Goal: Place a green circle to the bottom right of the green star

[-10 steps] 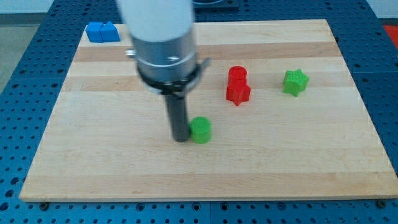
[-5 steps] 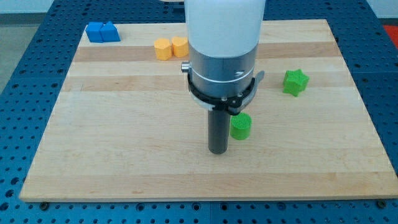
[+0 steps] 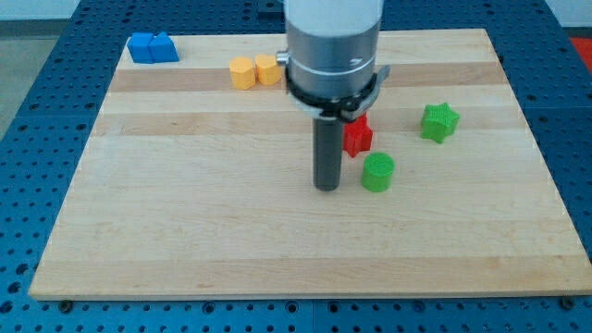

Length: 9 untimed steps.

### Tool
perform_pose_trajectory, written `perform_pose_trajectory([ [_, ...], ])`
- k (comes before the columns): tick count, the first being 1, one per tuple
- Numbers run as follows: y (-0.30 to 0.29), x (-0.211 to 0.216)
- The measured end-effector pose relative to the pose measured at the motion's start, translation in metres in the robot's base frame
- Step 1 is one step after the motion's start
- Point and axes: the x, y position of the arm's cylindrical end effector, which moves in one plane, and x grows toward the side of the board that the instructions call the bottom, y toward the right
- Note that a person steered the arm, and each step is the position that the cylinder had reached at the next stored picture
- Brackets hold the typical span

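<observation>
A blue perforated base shows around the edges of the pale wooden desk (image 3: 185, 240), which fills most of the view. The arm's white and grey body comes down from the view's top centre and ends in a dark rod. There is no pincer on this arm, only the rod, and my tip (image 3: 327, 188) rests on the wood near the centre. The green circle (image 3: 377, 172) sits just to the view's right of my tip, close but with a small gap. The green star (image 3: 440, 122) lies further to the view's right and higher up, so the circle is to its lower left. A red block (image 3: 359, 136) stands just above the circle, partly behind the arm. Two orange blocks (image 3: 254, 70) sit side by side near the top, and two blue blocks (image 3: 153, 46) occupy the top left corner.
</observation>
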Motion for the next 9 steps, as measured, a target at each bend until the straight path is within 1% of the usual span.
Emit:
perform_pose_trajectory([
  [2, 0.096, -0.027],
  [3, 0.095, -0.028],
  [4, 0.046, -0.013],
  [5, 0.048, 0.008],
  [7, 0.122, 0.007],
  [8, 0.146, 0.007],
  [9, 0.140, 0.014],
])
